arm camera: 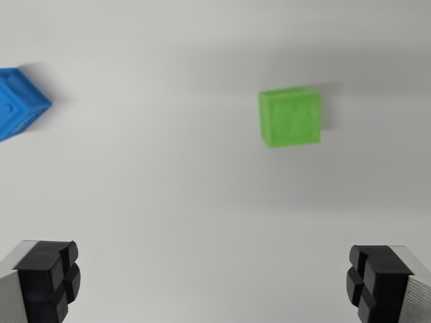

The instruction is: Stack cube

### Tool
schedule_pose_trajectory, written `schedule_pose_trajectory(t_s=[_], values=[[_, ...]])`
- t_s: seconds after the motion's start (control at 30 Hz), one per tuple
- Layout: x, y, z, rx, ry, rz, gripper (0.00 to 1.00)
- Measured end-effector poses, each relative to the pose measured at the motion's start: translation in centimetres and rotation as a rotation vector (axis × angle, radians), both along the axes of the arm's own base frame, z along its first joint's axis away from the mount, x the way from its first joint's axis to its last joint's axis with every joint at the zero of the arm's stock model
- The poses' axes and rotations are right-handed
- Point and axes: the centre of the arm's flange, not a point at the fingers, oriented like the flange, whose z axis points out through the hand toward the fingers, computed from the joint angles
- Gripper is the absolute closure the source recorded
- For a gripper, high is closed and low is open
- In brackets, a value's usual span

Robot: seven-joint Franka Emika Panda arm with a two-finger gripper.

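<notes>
A green cube (290,117) lies on the white surface, up and to the wrist view's right of centre. A blue cube (19,102) sits at the wrist view's left edge, partly cut off by the frame. My gripper (212,279) is open, with its black fingertips (50,279) at the two bottom corners and nothing between them. Both cubes lie well beyond the fingertips, and the green one is nearer to the line between them.
The cubes rest on a plain white tabletop (168,202). A soft shadow band crosses the upper part of the view.
</notes>
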Motion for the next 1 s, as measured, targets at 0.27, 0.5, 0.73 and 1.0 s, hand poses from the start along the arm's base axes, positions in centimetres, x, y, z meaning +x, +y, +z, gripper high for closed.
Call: schedule_pose_trajectory(t_s=[0.27, 0.5, 0.73, 1.0], values=[[0.1, 1.4, -1.2, 0.002, 0.002, 0.044, 0.0], [0.3, 2.8, -2.4, 0.004, 0.004, 0.087, 0.0], [0.5, 4.3, -3.8, 0.007, 0.007, 0.137, 0.0], [0.7, 6.3, -5.5, 0.011, 0.011, 0.2, 0.0]])
